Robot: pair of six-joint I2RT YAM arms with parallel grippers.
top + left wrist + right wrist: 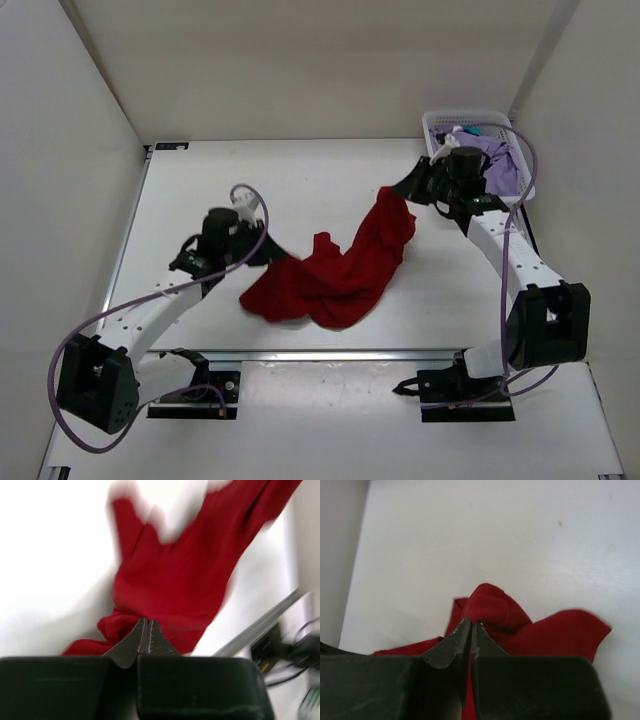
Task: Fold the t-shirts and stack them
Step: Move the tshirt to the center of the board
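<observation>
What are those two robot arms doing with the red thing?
They are both holding a red t-shirt. The left gripper is shut on its bunched near end, and the right gripper is shut on its far end. The shirt is crumpled across the table and not folded yet. A purple t-shirt sits in the white basket at the far right corner.

Overhead and close wrist views share red t-shirt (345, 270).

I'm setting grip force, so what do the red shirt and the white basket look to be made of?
The red shirt looks like soft, matte cloth, possibly cotton knit: it drapes, bunches and folds limply. The white basket looks like rigid moulded plastic: its open mesh walls hold their shape.
</observation>
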